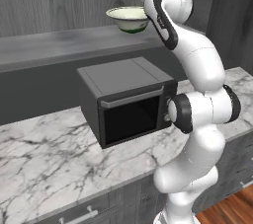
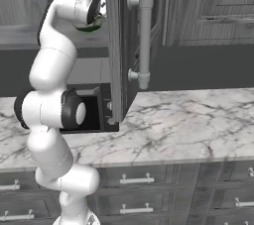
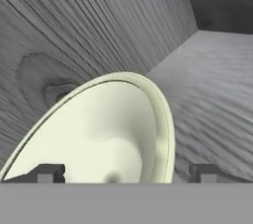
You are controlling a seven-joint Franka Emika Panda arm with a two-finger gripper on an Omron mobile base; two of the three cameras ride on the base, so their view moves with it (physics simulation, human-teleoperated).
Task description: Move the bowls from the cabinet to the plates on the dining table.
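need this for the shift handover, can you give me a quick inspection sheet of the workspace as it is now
surface: white marble counter with grey veins, drawers beneath.
job's things: one cream bowl with a dark green band stands upright on the grey cabinet shelf; cabinet door stands open, its bar handle in view. Plates and dining table: nothing seen.
clutter: black microwave on the counter below the shelf.
grippers: gripper open, its fingertips on either side of the bowl's rim, not closed on it.
cables: nothing seen.
surroundings: grey wood-grain cabinet walls, wooden floor at lower right.
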